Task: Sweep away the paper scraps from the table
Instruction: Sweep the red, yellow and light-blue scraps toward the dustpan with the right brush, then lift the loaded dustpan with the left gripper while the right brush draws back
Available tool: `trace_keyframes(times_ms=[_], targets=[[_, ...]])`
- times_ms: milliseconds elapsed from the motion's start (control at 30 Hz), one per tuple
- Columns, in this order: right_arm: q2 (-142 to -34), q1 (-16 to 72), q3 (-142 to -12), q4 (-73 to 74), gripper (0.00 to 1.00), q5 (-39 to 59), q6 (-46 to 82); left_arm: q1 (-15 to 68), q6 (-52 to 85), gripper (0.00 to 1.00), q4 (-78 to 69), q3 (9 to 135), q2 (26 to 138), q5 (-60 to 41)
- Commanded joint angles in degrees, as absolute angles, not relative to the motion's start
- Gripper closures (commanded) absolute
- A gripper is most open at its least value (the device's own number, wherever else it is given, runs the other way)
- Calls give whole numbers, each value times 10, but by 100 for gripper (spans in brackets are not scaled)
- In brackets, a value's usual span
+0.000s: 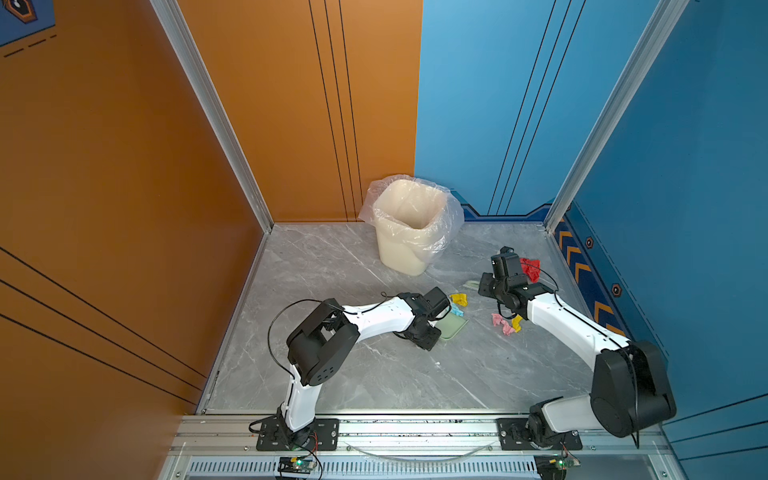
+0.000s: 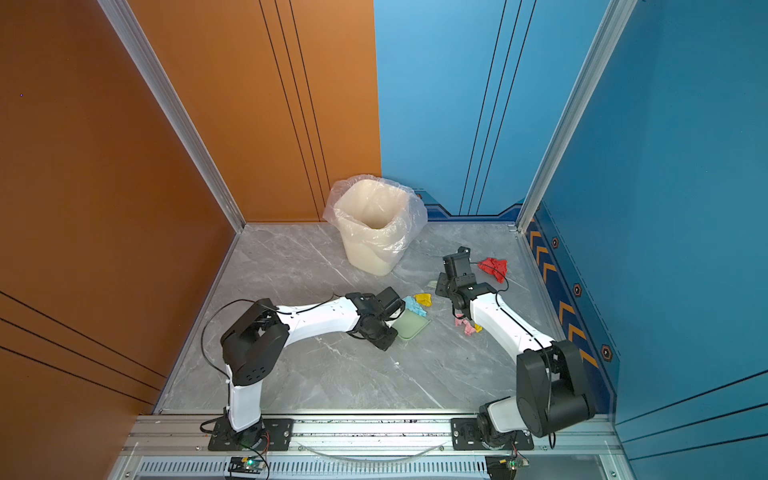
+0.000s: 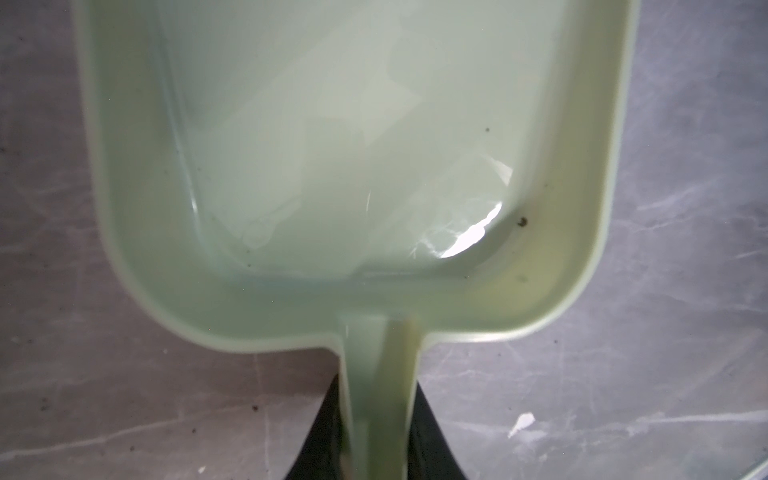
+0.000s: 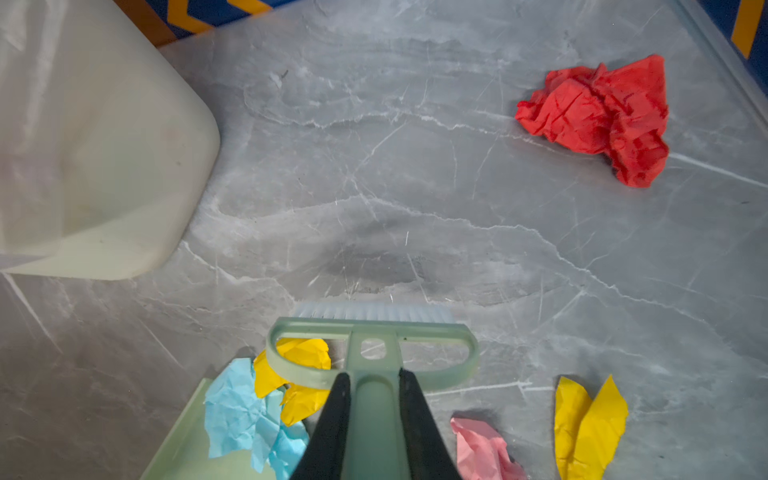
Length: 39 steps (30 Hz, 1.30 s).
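The bin (image 1: 401, 253) stands on the table (image 1: 332, 374) at its back edge. Before the bin and a little to its right lies the dustpan (image 1: 454, 327), mouth turned back and right. At that mouth a near scrap (image 4: 245, 415) seems to overlap the lip. A second scrap (image 4: 299, 357) touches it on the bin's side. The brush (image 4: 372, 332) is just right of these. A lone scrap (image 1: 530, 268) lies right of the bin, near the table's right edge. A pair of scraps (image 1: 498, 321) lies farther before the bin, right of the dustpan.
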<state>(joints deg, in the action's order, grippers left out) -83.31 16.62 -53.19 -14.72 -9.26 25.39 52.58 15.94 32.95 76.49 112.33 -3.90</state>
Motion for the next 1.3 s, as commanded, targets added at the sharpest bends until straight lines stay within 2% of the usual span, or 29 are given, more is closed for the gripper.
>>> trace_keyframes(times_ms=[0, 300, 533, 867, 1267], targets=[[-844, 185, -533, -167, 100, -108, 231, 532, 160, 100, 340, 754, 1107, -33], [-789, 251, -506, -225, 100, -46, 198, 530, 159, 100, 340, 756, 1111, -34], [-702, 264, -460, -255, 100, 37, 234, 531, 164, 100, 337, 751, 1111, -37], [-619, 180, -428, -227, 100, 58, 281, 531, 156, 100, 337, 752, 1108, -45], [-614, 137, -442, -266, 100, 27, 271, 537, 139, 100, 331, 756, 1104, -33]])
